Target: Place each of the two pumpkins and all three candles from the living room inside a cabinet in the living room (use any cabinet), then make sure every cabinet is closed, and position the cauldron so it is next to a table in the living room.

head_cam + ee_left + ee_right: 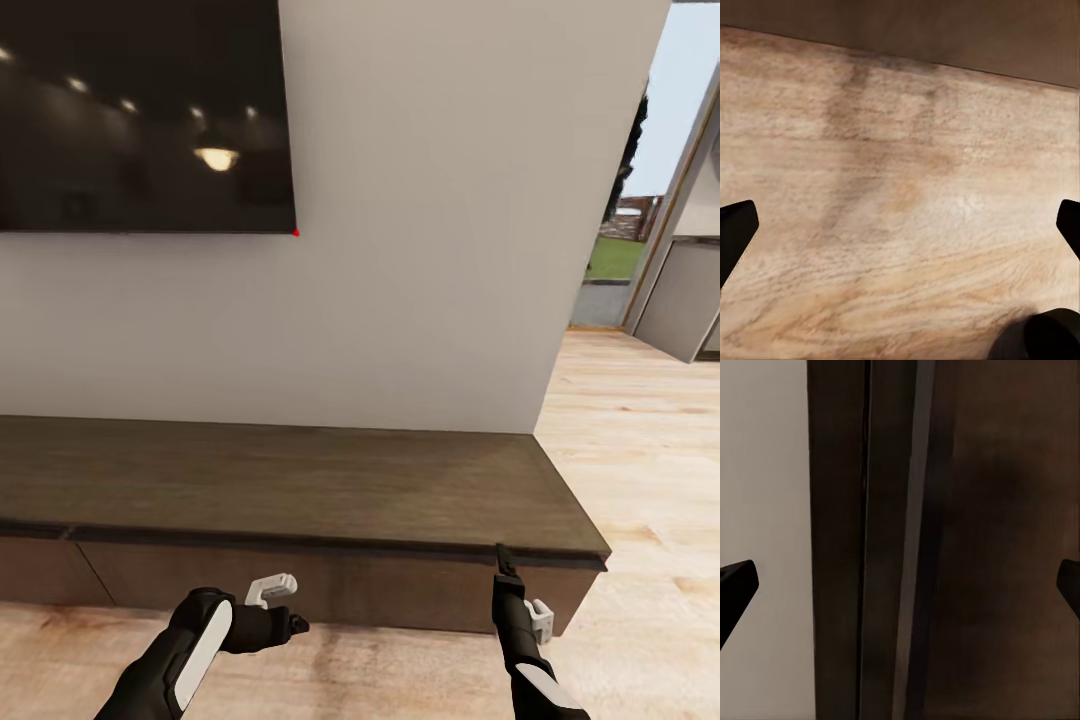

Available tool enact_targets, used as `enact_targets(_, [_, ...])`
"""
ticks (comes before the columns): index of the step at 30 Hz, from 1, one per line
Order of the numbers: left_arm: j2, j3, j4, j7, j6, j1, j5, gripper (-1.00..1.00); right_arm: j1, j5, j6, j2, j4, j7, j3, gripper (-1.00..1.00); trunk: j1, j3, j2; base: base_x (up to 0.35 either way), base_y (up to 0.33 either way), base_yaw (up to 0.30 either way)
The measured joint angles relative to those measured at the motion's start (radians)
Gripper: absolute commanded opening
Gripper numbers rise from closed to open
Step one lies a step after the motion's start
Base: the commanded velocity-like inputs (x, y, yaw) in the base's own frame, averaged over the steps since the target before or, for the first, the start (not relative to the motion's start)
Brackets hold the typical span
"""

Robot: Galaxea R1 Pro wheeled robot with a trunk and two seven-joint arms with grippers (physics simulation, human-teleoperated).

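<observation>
With both empty, wide-open grippers, left [297, 626] and right [503, 556], I should hook the long dark-brown wood cabinet [300, 490]'s top lip squarely before pulling.

Living room: wall television [140, 110], cabinet [300, 490]

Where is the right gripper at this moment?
In the head view, the right gripper is at lower right, pointing up at the front top edge of the cabinet, near its right end, with wood floor beyond.
</observation>
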Motion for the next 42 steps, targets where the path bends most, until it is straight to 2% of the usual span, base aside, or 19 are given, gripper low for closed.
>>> enact_targets(23, [0.0, -0.001, 0.0, 0.0, 0.0, 0.0, 0.0, 1.0, 0.0, 0.0, -0.001, 0.0, 0.0, -0.001, 0.0, 1.0, 0.0, 0.0, 0.0, 0.013, -0.024, 0.0])
enact_targets(24, [0.0, -0.001, 0.0, 0.0, 0.0, 0.0, 0.0, 1.0, 0.0, 0.0, -0.001, 0.0, 0.0, -0.001, 0.0, -1.0, 0.0, 0.0, 0.0, 0.001, -0.002, 0.0])
enact_targets(42, [0.0, -0.001, 0.002, 0.0, 0.0, 0.0, 0.0, 1.0, 0.001, -0.001, 0.0, 0.0, 0.007, -0.007, -0.002, -1.0, 0.0, 0.0, 0.0, 0.0, 0.0, 0.0])
